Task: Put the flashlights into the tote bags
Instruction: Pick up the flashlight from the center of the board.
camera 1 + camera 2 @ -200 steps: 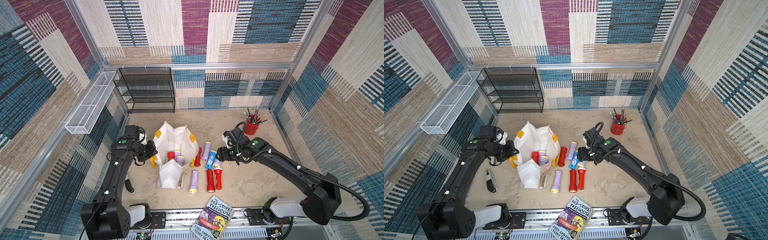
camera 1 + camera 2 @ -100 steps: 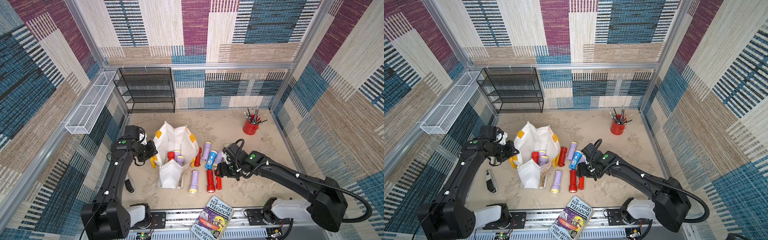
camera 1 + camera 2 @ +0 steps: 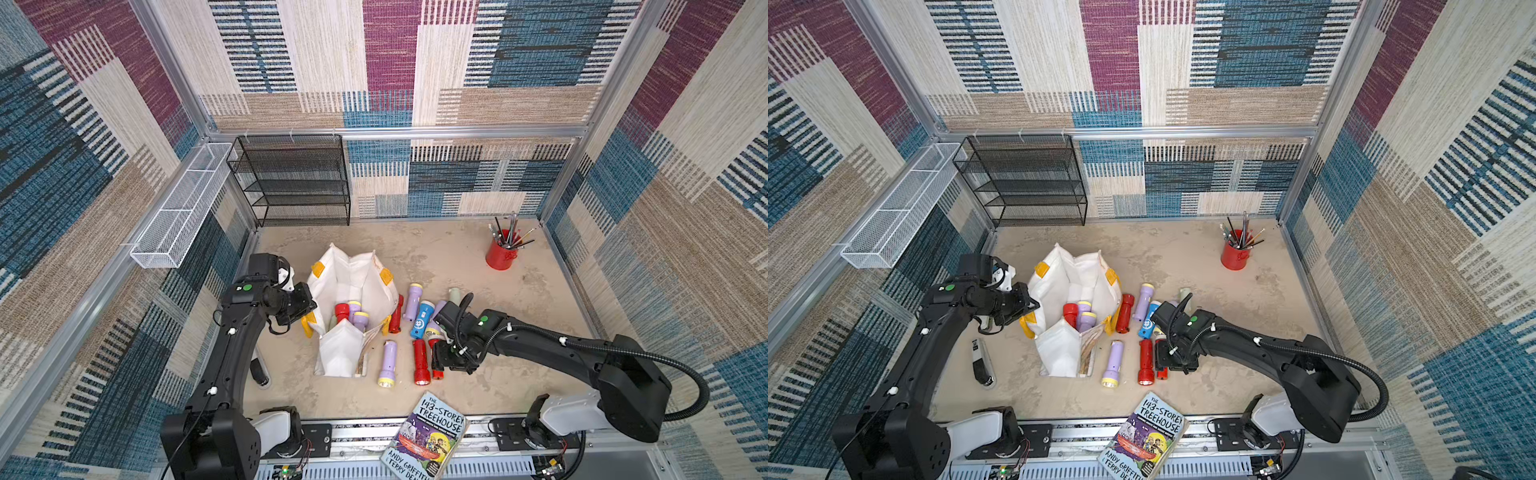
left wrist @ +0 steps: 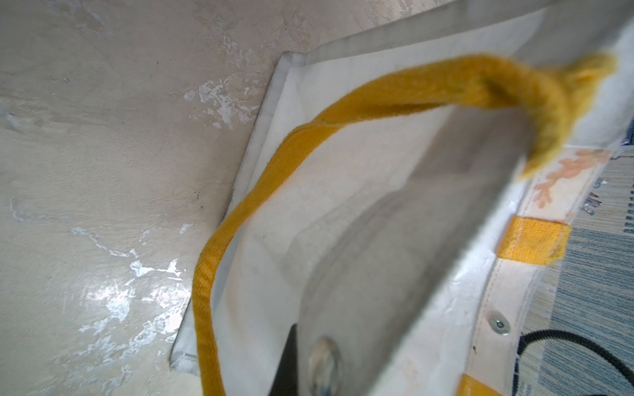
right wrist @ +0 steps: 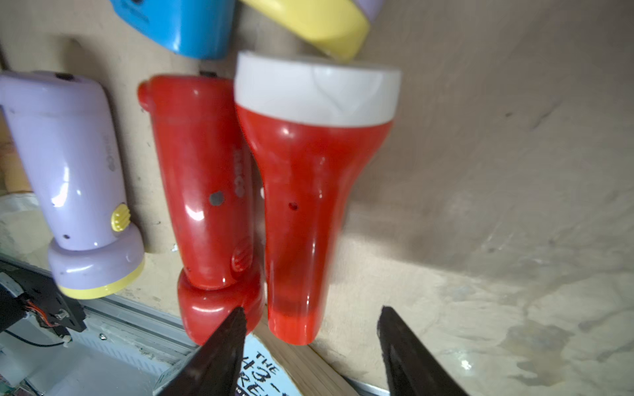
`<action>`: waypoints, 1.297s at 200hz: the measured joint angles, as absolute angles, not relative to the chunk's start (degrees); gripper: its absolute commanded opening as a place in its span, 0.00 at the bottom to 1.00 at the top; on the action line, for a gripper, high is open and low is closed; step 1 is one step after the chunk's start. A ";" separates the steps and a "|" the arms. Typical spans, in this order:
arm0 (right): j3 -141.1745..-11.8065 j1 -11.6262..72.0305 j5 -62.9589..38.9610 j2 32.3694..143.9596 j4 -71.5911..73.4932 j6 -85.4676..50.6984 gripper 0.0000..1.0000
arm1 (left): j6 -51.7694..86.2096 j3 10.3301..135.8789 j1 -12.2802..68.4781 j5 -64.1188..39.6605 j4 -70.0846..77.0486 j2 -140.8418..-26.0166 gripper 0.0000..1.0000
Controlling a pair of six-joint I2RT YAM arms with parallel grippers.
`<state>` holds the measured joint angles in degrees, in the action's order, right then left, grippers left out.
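**Right end effector astride a red flashlight beside the tote bag**

The white-headed red flashlight [image 5: 308, 192] lies on the tabletop [image 3: 457, 257] at about 4 o'clock from the tote bag [image 3: 353, 282]. It lies right against an all-red flashlight [image 3: 420, 360] on its 9 o'clock side. A lilac flashlight [image 3: 388, 361] lies further toward 9 o'clock, near the bag's folded front. The right end effector [image 5: 310, 317] is released. Its dark fingers [image 5: 226, 343] stand either side of the white-headed flashlight's tail, with a gap showing on each side.

A blue flashlight [image 3: 422, 320] lies at the bag's 3 o'clock. Inside the open bag are a bagged red flashlight [image 3: 341, 311] and bagged lilac flashlights [image 3: 360, 320]. The left end effector [image 3: 1027, 309] is clenched on the bag's rim at its 9 o'clock, by a yellow handle [image 4: 240, 212].

On the tabletop, a red cup [image 3: 500, 255] stands at 1 o'clock and a black wire rack [image 3: 299, 187] at 11 o'clock. A book [image 3: 428, 440] lies at 6 o'clock.
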<state>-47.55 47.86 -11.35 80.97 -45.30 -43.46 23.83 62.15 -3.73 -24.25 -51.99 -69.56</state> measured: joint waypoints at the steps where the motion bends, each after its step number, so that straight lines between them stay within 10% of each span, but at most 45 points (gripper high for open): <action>1: -47.55 47.88 -11.35 81.03 -45.30 -43.46 0.64 | 23.83 62.11 -3.73 -24.25 -51.92 -69.49 0.00; 259: -48.58 50.28 -1.34 87.39 -48.99 -43.46 0.27 | 23.81 60.86 -3.73 -24.32 -51.42 -67.85 0.00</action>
